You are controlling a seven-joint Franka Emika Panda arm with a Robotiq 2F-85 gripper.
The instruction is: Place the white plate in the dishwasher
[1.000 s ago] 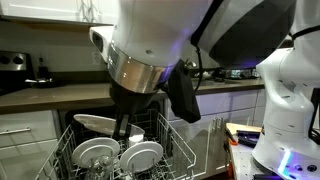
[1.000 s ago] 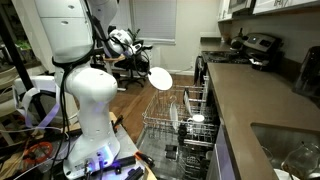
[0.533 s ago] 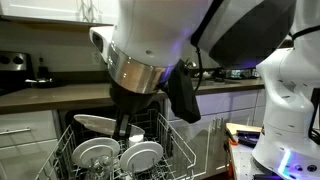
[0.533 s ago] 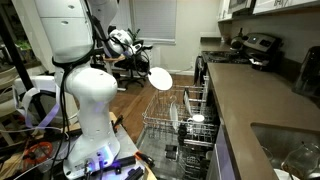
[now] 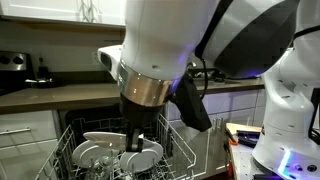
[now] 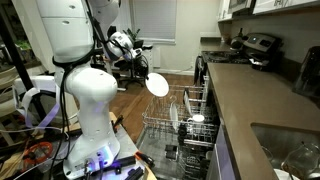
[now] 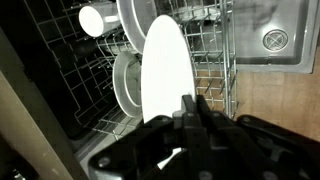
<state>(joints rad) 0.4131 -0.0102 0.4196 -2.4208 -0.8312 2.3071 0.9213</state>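
My gripper [image 7: 190, 108] is shut on the rim of the white plate [image 7: 165, 70] and holds it on edge above the dishwasher rack [image 7: 208, 52]. In both exterior views the plate [image 5: 103, 137] [image 6: 157, 84] hangs from the gripper [image 6: 145, 68] over the pulled-out light wire rack [image 6: 178, 122] [image 5: 182, 148] of the open dishwasher. The plate is just above the rack's contents and apart from them. The fingers can be seen in an exterior view [image 5: 140, 130].
Other white plates [image 7: 126, 82] [image 5: 146, 154] and a small white cup [image 7: 93, 19] stand in the rack. A countertop [image 6: 265, 100] runs beside the dishwasher, with a stove [image 6: 250, 45] behind it. White cabinet drawers [image 5: 25, 130] flank the rack. The robot's base [image 6: 90, 110] stands nearby.
The gripper has moved down with the white plate, bringing it closer to the rack. The grip is unchanged.
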